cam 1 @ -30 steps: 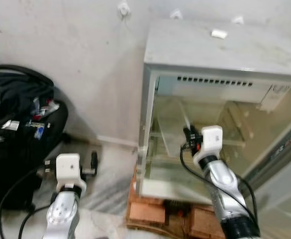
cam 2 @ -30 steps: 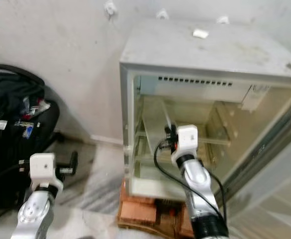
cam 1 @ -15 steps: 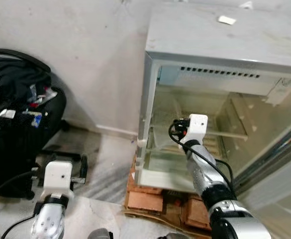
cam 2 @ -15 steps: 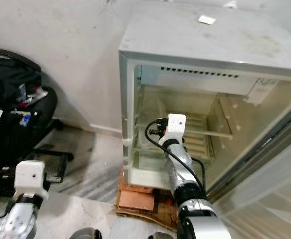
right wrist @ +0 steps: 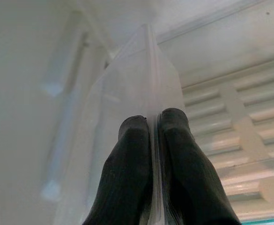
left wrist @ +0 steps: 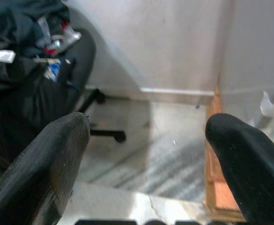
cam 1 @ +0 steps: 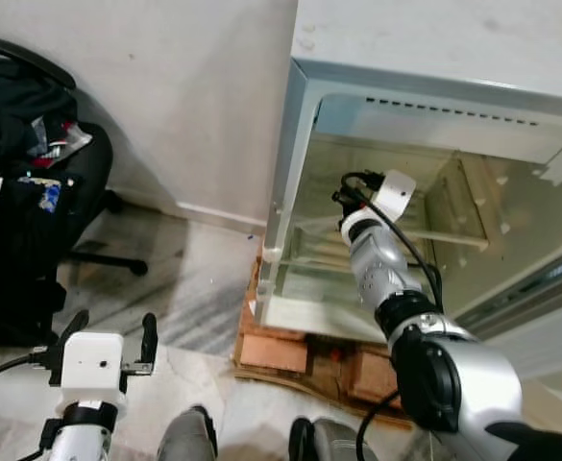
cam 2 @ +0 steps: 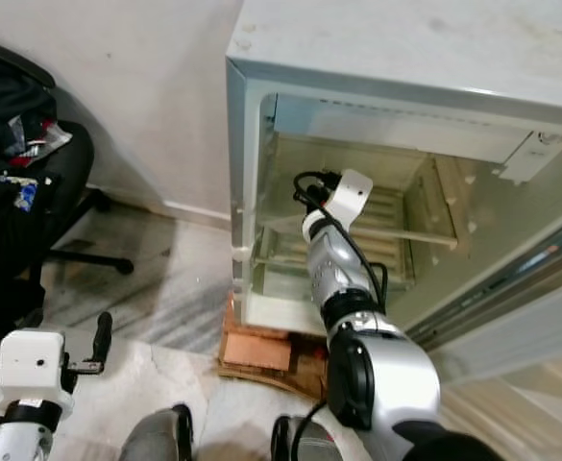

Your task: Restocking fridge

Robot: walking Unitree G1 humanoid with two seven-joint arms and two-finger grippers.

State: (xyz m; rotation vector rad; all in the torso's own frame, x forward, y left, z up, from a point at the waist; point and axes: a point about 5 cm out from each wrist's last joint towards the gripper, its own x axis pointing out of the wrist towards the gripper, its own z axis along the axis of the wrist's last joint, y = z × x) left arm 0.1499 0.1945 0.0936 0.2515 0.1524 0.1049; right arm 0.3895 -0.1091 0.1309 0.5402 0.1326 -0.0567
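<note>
Two arms: both silver arms show in the head camera, one low in the frame's lower left, one reaching up the centre.
Fridge (cam 1: 434,58): small white fridge filling the upper right of the frame, door open, pale interior lit, wire shelf (cam 2: 396,226) across the middle.
Base: the fridge stands on orange bricks (cam 1: 276,351), at centre bottom, on a grey marbled floor (cam 1: 180,298).
Right gripper (right wrist: 155,123): inside the fridge, at the centre of the head view; its two black fingers are pressed together on a thin clear plastic bag (right wrist: 127,93).
Bag position: the clear bag stands on edge in front of the fingertips, near the fridge's left inner wall and beside the ribbed shelf. What it contains cannot be made out.
Left gripper (left wrist: 148,129): low in the lower left of the head view, above the floor and well apart from the fridge; its two black fingers are spread wide with nothing between them.
Chair: a black office chair (cam 1: 31,192) piled with dark clothes and wrappers sits at the upper left, against the pale wall (cam 1: 184,86).
Bottom edge: two dark shoe tips (cam 1: 252,437) show at the bottom centre of the frame.
</note>
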